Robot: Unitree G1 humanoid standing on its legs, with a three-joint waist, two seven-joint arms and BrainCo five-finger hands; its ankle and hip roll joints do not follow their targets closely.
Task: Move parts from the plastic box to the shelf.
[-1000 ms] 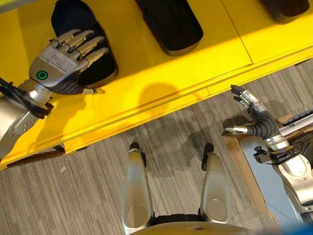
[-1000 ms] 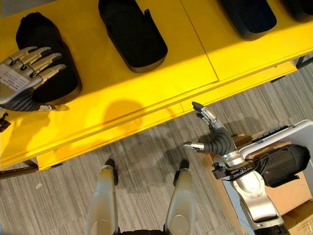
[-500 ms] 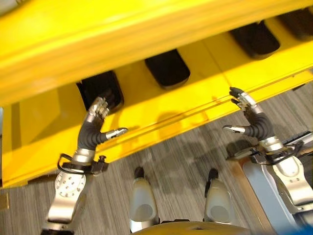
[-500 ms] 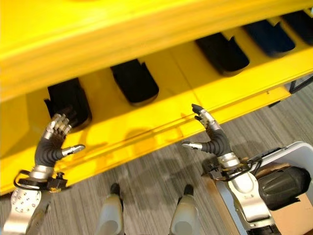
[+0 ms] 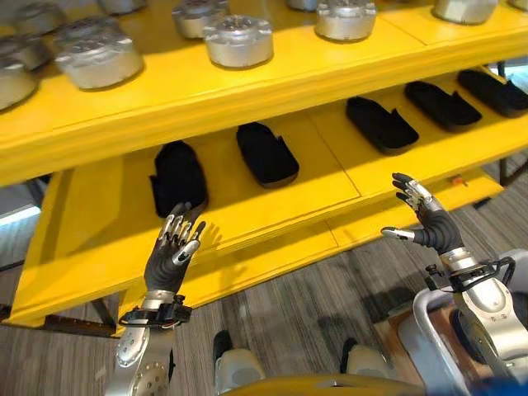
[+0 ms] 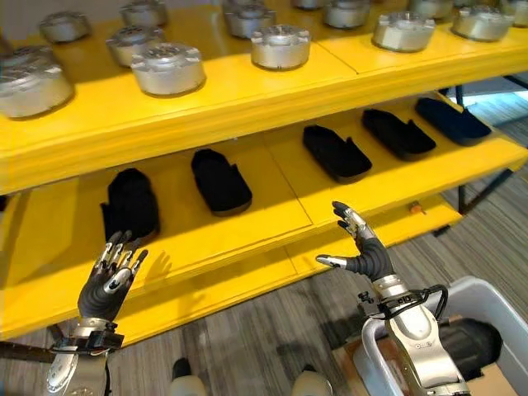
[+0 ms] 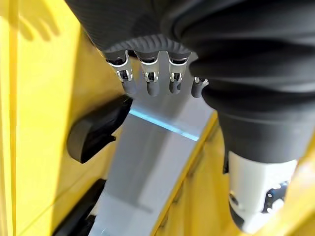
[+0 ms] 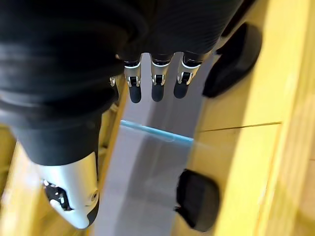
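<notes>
Before the yellow shelf point(image 5: 272, 247), in the left eye view, the left hand point(image 5: 169, 260) and right hand point(image 5: 429, 224) were raised, fingers spread, empty. Right eye view: black parts point(image 6: 219, 180) lay on its lower tier; the plastic box point(image 6: 487, 305) held another. Reaching blindly could knock that rim.

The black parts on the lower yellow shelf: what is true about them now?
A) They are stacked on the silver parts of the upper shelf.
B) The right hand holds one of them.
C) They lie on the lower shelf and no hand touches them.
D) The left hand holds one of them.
C: the black parts lie in a row on the lower shelf, while the left hand and right hand are raised in front of it, open and empty.
</notes>
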